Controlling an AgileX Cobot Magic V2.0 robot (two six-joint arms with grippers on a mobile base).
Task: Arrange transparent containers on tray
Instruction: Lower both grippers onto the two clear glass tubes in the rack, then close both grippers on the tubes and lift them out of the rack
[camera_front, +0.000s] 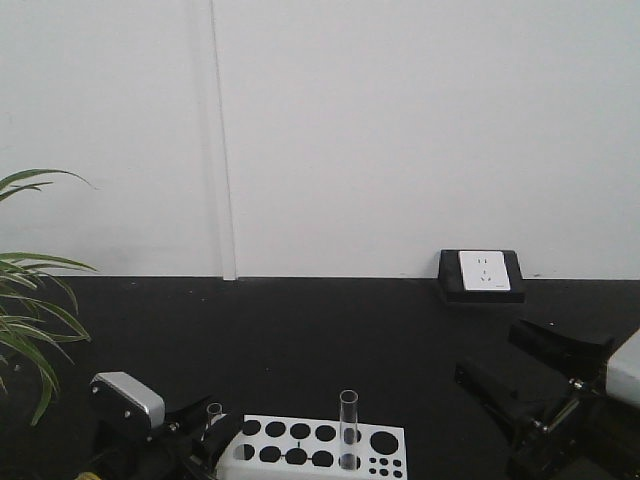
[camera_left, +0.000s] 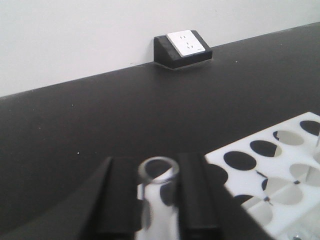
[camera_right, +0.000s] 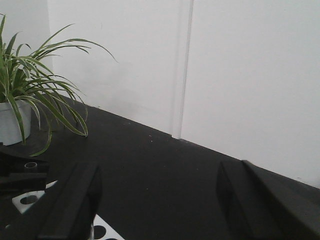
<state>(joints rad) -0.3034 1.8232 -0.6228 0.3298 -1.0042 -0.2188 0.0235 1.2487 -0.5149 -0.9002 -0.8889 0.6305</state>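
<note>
The test tube (camera_left: 159, 210) is glossy glass, the rack (camera_front: 312, 443) matt white plastic, the tabletop (camera_left: 125, 115) matt black.

Low front view and close wrist views share the rack (camera_front: 320, 445).

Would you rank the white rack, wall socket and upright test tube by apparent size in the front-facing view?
Largest to smallest:
white rack
wall socket
upright test tube
The socket sits farther off; true sizes unsure.

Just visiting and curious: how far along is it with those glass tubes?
Not finished yet; the white rack is the tray. The left gripper grips one test tube near the white rack. The second tube stands in the rack, and the right gripper is open, empty.
</note>
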